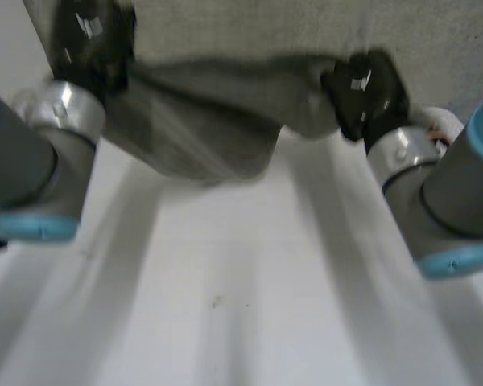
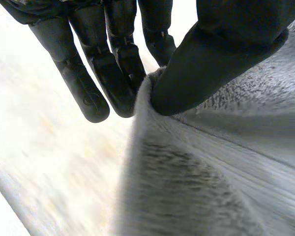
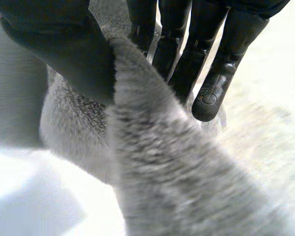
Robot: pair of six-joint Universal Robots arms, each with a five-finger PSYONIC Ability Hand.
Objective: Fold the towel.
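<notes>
One grey towel point(image 1: 201, 121) across the upper frame, my two hands pinching its edge, left hand point(image 1: 88, 40) upper left, right hand point(image 1: 366, 90) upper right

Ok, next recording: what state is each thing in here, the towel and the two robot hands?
towel: grey, pinched up at two places, sagging in a loose fold between them, not yet laid over flat.
left robot hand: shut on the towel, thumb pressing an edge of the cloth against the fingers.
right robot hand: shut on the towel, a ridge of cloth pinched between thumb and fingers.
</notes>
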